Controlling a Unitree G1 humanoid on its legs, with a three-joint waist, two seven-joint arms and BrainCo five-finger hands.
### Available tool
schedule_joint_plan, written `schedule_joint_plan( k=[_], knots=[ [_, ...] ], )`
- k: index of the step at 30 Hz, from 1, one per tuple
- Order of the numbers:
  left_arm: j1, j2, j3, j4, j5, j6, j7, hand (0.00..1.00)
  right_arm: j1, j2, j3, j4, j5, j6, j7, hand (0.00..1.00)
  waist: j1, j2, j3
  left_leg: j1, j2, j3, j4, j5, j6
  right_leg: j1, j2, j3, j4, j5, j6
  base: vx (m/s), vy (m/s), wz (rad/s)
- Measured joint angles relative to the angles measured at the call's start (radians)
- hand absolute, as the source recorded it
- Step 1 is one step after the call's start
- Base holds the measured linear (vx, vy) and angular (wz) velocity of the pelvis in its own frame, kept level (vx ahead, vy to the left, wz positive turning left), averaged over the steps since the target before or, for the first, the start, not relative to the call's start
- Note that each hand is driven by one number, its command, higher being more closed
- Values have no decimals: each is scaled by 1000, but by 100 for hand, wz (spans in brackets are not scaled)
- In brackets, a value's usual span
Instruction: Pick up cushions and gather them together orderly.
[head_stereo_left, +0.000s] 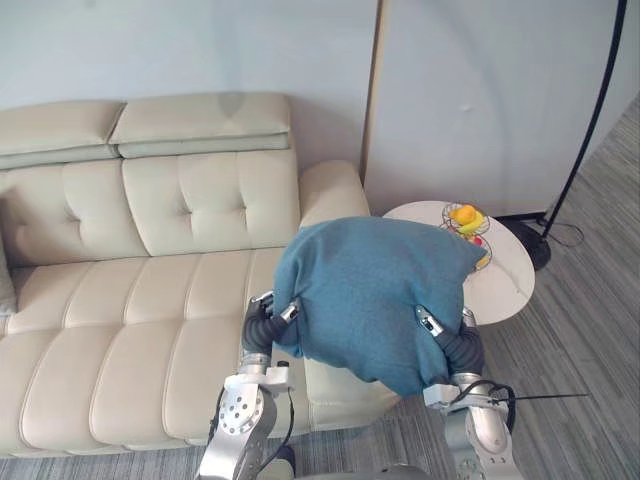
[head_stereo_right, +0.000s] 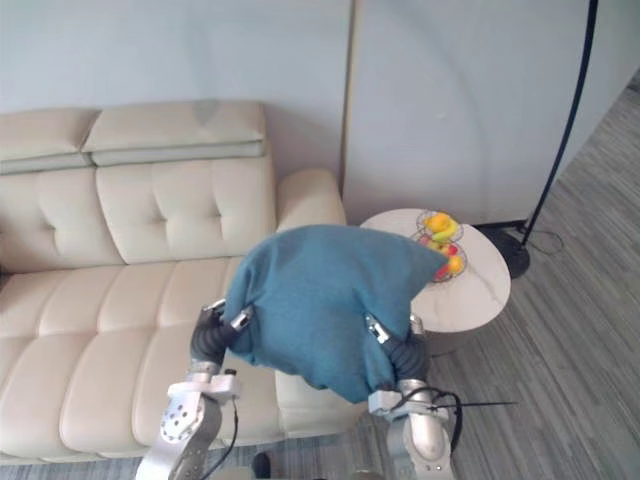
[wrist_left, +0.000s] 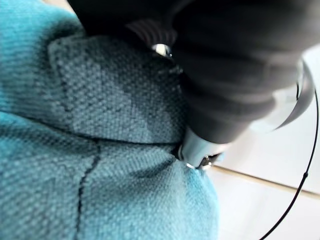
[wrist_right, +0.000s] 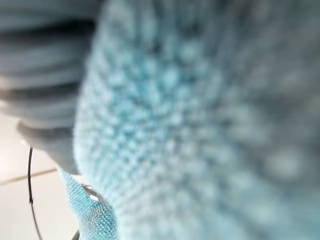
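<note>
Left eye view puts a teal cushion (head_stereo_left: 375, 295) in the middle of the scene, lifted clear of the cream sofa (head_stereo_left: 150, 300) and held up between the robot's two hands. We find the left hand (head_stereo_left: 262, 322) at the cushion's lower left edge and the right hand (head_stereo_left: 458, 345) at its lower right edge. Each dark wrist cover is pressed against the fabric, and the silver fingers of each hand are in view at the cushion's edge. So we can tell that each hand is clamped onto the cloth, not only pushing flat against it.

The cushion hangs in front of the sofa's right end, covering part of the seat and the foot of the armrest (head_stereo_left: 330, 190). As we look down, its right corner overlaps the near side of a small round white table (head_stereo_left: 512, 280). On that table stands a wire basket of fruit (head_stereo_left: 468, 222) — yellow and orange pieces. Past the table a black lamp pole (head_stereo_left: 592, 125) rises along the pale wall (head_stereo_left: 480, 90), above a grey striped floor (head_stereo_left: 590, 340).

From the left wrist we see the coarse teal weave right up against that hand's cover, with a dark seam (wrist_left: 87, 170) running through the cloth. From the right wrist we see the same weave pressed close beside the ribbed cover.
</note>
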Motion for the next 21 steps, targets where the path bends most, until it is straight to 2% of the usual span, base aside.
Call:
schedule_joint_plan(
  k=[1, 3, 4, 5, 6, 7, 8, 9, 10, 11, 12, 13, 14, 15, 16, 17, 18, 19, 20, 21],
  knots=[
    [-6, -9, -5, -2, -4, 0, -1, 100, -16, -1, -14, 1, -14, -2, -15, 100, -2, -9, 3, -25, 54, 119, 31, 0, 29, -7, -24, -44, -7, 5, -9, -68, 38, 77],
    [-11, -10, -15, 1, -14, 0, -2, 100, -50, -2, -30, 26, -40, -6, -32, 100, -3, -8, 2, -42, 83, 174, 87, -16, 67, -2, -49, -69, -15, 15, -9, -28, 65, 56],
    [-26, -11, -20, 20, -19, -1, -3, 100, -99, -3, -48, 67, -43, -7, -46, 100, -12, -6, 2, -40, 130, 217, 144, -17, 89, 20, -69, -87, -40, 37, 3, -7, 71, 46],
    [-31, -12, -22, 29, -20, -2, -3, 100, -114, -4, -54, 85, -46, -7, -50, 100, -17, -3, 0, -36, 148, 224, 153, -17, 89, 32, -75, -96, -57, 48, 11, 13, 150, 51],
    [-48, -18, -23, 59, -20, -3, -10, 100, -150, -9, -71, 133, -64, -7, -57, 100, -26, 5, -5, -3, 186, 225, 151, -15, 85, 69, -86, -112, -109, 82, 32, 40, 198, 35],
    [-57, -23, -26, 75, -20, -4, -11, 100, -162, -15, -78, 151, -76, -7, -63, 100, -29, 16, -14, 7, 202, 223, 137, -9, 74, 83, -88, -119, -141, 109, 47, 83, 328, 38],
    [-71, -31, -37, 90, -20, -5, -11, 100, -168, -28, -90, 157, -78, -7, -71, 100, -31, 38, -29, 21, 218, 216, 108, 28, 36, 98, -90, -132, -189, 147, 74, 101, 415, 51],
    [-94, -43, -58, 109, -20, -6, -13, 100, -169, -50, -113, 162, -78, -8, -79, 100, -39, 66, -46, 31, 206, 208, 38, 66, -42, 110, -100, -151, -227, 183, 114, 82, 422, 64],
    [-109, -44, -69, 123, -20, -6, -15, 100, -171, -47, -130, 176, -78, -8, -81, 100, -50, 66, -57, 35, 179, 210, -5, 40, -78, 110, -115, -161, -246, 206, 119, 64, 501, 86],
    [-140, -24, -78, 148, -21, -6, -19, 100, -181, -22, -148, 221, -79, -7, -83, 100, -63, 26, -59, 37, 121, 207, -40, 67, -53, 111, -165, -157, -268, 249, 115, 39, 481, 69],
    [-155, 1, -80, 171, -21, -6, -19, 100, -195, 4, -151, 273, -80, -1, -86, 100, -59, -10, -52, 37, 78, 203, -52, 67, -39, 110, -195, -147, -274, 315, 115, 35, 445, 50],
    [-155, 10, -80, 178, -21, -6, -19, 100, -197, 13, -149, 287, -80, 6, -87, 100, -56, -21, -52, 37, 67, 202, -46, 60, -28, 109, -206, -139, -270, 343, 119, 28, 376, 21],
    [-154, 23, -80, 189, -21, -5, -20, 100, -202, 31, -146, 307, -88, 16, -89, 100, -50, -32, -44, 37, 54, 204, -17, 38, 5, 102, -227, -119, -237, 383, 116, 20, 361, 7],
    [-151, 34, -80, 193, -21, -3, -20, 100, -207, 33, -141, 327, -107, 22, -91, 100, -40, -38, -40, 37, 34, 212, 10, 13, 35, 59, -262, -75, -158, 426, 76, 13, 350, 0],
    [-147, 36, -79, 193, -21, -3, -20, 100, -213, 31, -137, 340, -112, 22, -92, 100, -36, -37, -40, 38, 27, 218, 14, 6, 48, 36, -275, -62, -125, 453, 45, -4, 356, -17],
    [-137, 39, -75, 193, -20, -3, -20, 100, -230, 27, -132, 368, -116, 24, -93, 100, -30, -30, -34, 52, 17, 230, 7, -4, 63, -12, -288, -38, -62, 494, -18, -18, 355, -24],
    [-132, 44, -56, 193, -19, -2, -20, 100, -254, 23, -119, 398, -118, 33, -93, 100, -36, -7, 4, 88, 17, 219, -21, -15, 90, -83, -231, 79, 107, 334, 0, -15, 285, -12],
    [-132, 44, -51, 193, -19, -3, -20, 100, -254, 22, -115, 398, -118, 34, -93, 100, -41, -13, 9, 97, 17, 213, -30, -12, 98, -91, -196, 113, 139, 278, 22, -34, 234, 25],
    [-132, 46, -48, 193, -20, -3, -20, 100, -253, 22, -110, 398, -118, 34, -90, 100, -55, -8, 20, 112, 7, 199, -59, -2, 115, -108, -85, 185, 178, 162, 58, -20, 94, 38],
    [-132, 48, -48, 193, -20, -3, -20, 100, -253, 20, -110, 397, -118, 34, -89, 100, -57, -10, 25, 124, -7, 199, -81, 3, 109, -115, -47, 192, 177, 121, 59, -3, 147, 38]
  ],
)
